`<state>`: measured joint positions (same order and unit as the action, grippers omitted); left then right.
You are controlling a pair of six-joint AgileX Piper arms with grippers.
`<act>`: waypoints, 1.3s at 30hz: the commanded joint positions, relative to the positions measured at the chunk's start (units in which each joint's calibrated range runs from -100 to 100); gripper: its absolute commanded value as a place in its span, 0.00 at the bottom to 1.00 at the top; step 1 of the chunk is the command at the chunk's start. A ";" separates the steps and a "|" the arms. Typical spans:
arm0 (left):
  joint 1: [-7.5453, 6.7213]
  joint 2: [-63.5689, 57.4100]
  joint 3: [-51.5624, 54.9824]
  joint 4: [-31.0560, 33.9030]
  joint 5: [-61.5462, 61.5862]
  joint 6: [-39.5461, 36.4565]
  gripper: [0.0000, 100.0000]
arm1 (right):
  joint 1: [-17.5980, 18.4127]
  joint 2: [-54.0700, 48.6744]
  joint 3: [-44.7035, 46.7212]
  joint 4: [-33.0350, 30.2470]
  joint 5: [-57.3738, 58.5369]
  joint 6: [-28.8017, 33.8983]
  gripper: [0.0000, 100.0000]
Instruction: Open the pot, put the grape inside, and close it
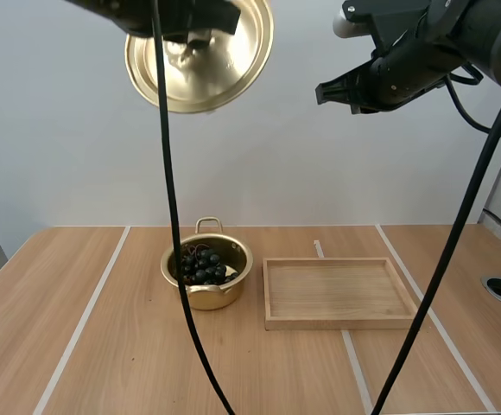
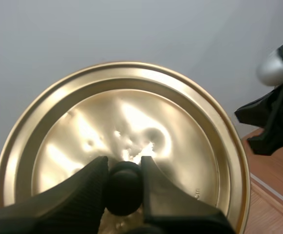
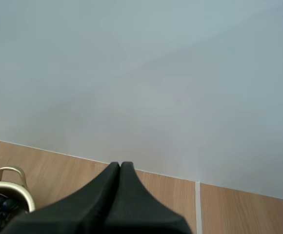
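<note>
Your left gripper (image 2: 124,168) has two matte black fingers (image 2: 73,195), thick at the root and narrowing to blunt tips, with fine ribbing across their inner faces. Your right gripper (image 3: 120,166) is the same black, smooth on its outer faces. In the high view your right arm (image 1: 440,43), at one o'clock, is a bulky black housing with a pale rounded cap (image 1: 347,26) at its ten o'clock edge. Your left arm (image 1: 190,13), at eleven o'clock, is black too.
</note>
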<state>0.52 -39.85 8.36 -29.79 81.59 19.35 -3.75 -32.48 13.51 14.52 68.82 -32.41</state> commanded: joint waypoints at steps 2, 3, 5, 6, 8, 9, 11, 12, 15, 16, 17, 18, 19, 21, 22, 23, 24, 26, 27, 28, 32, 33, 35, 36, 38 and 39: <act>0.06 0.53 6.09 -0.05 -8.84 1.08 0.00 | -0.16 -1.75 0.01 0.13 1.73 0.97 0.00; 0.06 0.80 7.57 -0.05 -10.28 1.36 0.00 | -0.16 -2.09 0.01 0.13 1.90 0.97 0.00; 0.06 1.36 10.08 -0.05 -13.52 1.72 0.00 | -0.16 -2.49 0.01 0.13 2.45 1.09 0.00; 0.06 1.79 11.33 -0.05 -14.72 1.83 0.00 | -0.16 -2.75 0.01 0.13 2.46 1.09 0.00; 0.06 2.99 13.53 -0.16 -15.43 2.73 0.00 | -0.16 -2.97 0.01 0.13 2.60 1.09 0.00; 0.06 3.69 14.60 -0.32 -15.85 2.98 0.00 | -0.16 -3.39 0.01 0.13 2.60 1.09 0.00; 0.06 5.02 16.55 -0.60 -17.70 3.58 0.00 | -0.16 -3.67 0.01 0.13 2.78 1.09 0.00; 0.06 5.60 17.72 -0.93 -18.63 3.99 0.00 | -0.16 -3.93 0.01 0.13 3.23 1.09 0.00; 0.06 6.86 21.19 -2.68 -21.45 6.05 0.00 | -0.16 -4.03 0.01 0.13 4.52 1.09 0.00; 0.06 7.37 22.53 -2.82 -22.64 6.68 0.00 | -0.16 -4.03 0.01 0.13 4.72 1.09 0.00; 0.06 7.78 23.74 -2.82 -23.74 7.23 0.00 | -0.16 -4.03 0.01 0.13 4.91 1.09 0.00; 0.06 8.20 24.89 -2.82 -24.62 7.73 0.00 | -0.16 -4.03 0.01 0.13 4.91 1.09 0.00; 0.06 8.69 25.94 -2.82 -25.52 8.35 0.00 | -0.16 -4.03 0.01 0.13 5.13 1.09 0.00; 0.06 9.57 27.51 -2.82 -26.60 8.84 0.00 | -0.16 -4.03 0.01 0.13 5.13 1.09 0.00; 0.06 10.33 28.15 -2.94 -26.75 9.23 0.00 | -0.16 -4.03 0.01 0.13 5.13 1.09 0.00; 0.06 11.04 28.49 -2.94 -26.75 9.49 0.00 | -0.16 -4.03 0.01 0.13 5.13 1.09 0.00; 0.06 11.64 28.76 -2.94 -26.75 9.49 0.00 | -0.16 -4.03 0.01 0.13 5.10 1.09 0.00; 0.06 13.22 29.31 -2.94 -26.75 9.74 0.00 | -0.16 -4.03 0.01 0.13 5.81 1.09 0.00; 0.06 14.07 29.42 -2.94 -26.59 9.98 0.00 | -0.16 -4.03 0.01 0.13 6.21 1.09 0.00; 0.06 14.87 29.42 -2.94 -26.06 10.30 0.00 | -0.16 -4.03 0.01 0.13 6.47 1.09 0.00; -0.03 18.69 29.42 -2.94 -26.02 10.39 0.00 | -0.16 -4.03 0.01 0.13 7.13 1.09 0.00; -0.03 19.70 29.42 -2.94 -25.86 10.39 0.00 | -0.16 -4.03 0.01 0.13 7.29 1.09 0.00; -0.11 21.78 29.42 -2.94 -24.93 10.60 0.00 | -0.16 -4.03 0.01 0.13 7.66 1.09 0.00; -0.11 22.85 29.42 -2.94 -24.56 10.60 0.00 | -0.16 -4.03 0.01 0.13 7.66 1.09 0.00; -0.11 24.59 29.42 -2.63 -24.38 10.60 0.00 | -0.16 -4.03 0.01 0.13 7.84 1.09 0.00; -0.11 25.45 29.42 -2.63 -24.38 10.60 0.00 | -0.16 -4.03 0.01 0.13 7.84 1.09 0.00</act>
<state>0.52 -15.68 37.75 -31.36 57.60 29.75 -3.75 -35.69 13.64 14.52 76.39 -31.51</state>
